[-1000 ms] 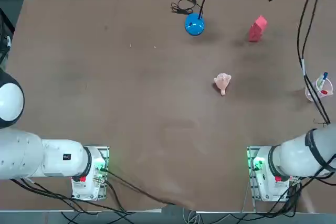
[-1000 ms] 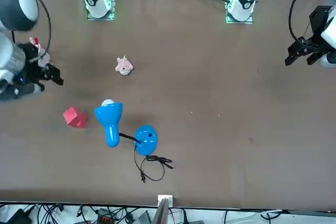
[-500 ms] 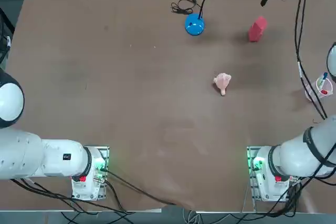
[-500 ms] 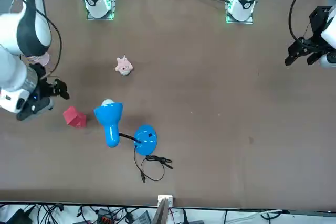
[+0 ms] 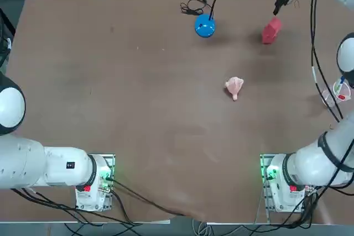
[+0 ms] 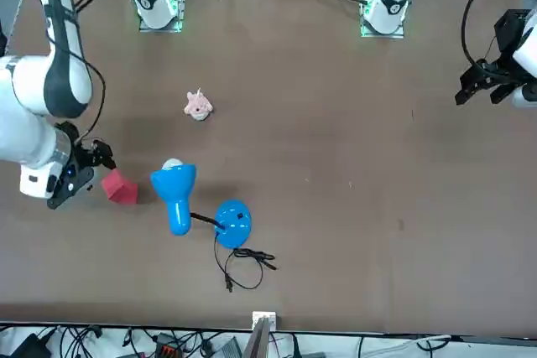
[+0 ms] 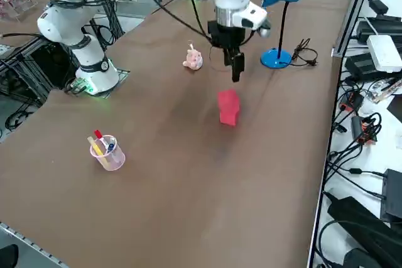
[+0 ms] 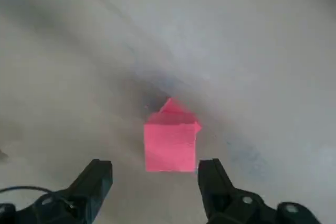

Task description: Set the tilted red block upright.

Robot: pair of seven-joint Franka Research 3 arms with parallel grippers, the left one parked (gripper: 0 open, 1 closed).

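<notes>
The red block (image 5: 271, 30) stands tilted on the brown table at the far right, also visible in the front view (image 6: 120, 188) and the right side view (image 7: 228, 107). My right gripper (image 7: 237, 70) hangs well above it, fingers pointing down and open, holding nothing. Seen from overhead, the gripper (image 5: 282, 1) is just beyond the block. From the front the gripper (image 6: 92, 155) is close beside the block's upper edge. The wrist view has the block (image 8: 171, 142) below and between the two open fingers, with my gripper (image 8: 156, 169) apart from it.
A blue desk lamp (image 5: 204, 26) with its cable (image 5: 192, 8) stands to the block's left; its head (image 6: 174, 182) is near the block. A pale pink toy (image 5: 234, 87) lies mid-table. A clear cup of pens (image 5: 338, 91) sits at the right edge.
My right gripper has moved a little toward the red block and come down over it. The block has not moved.
</notes>
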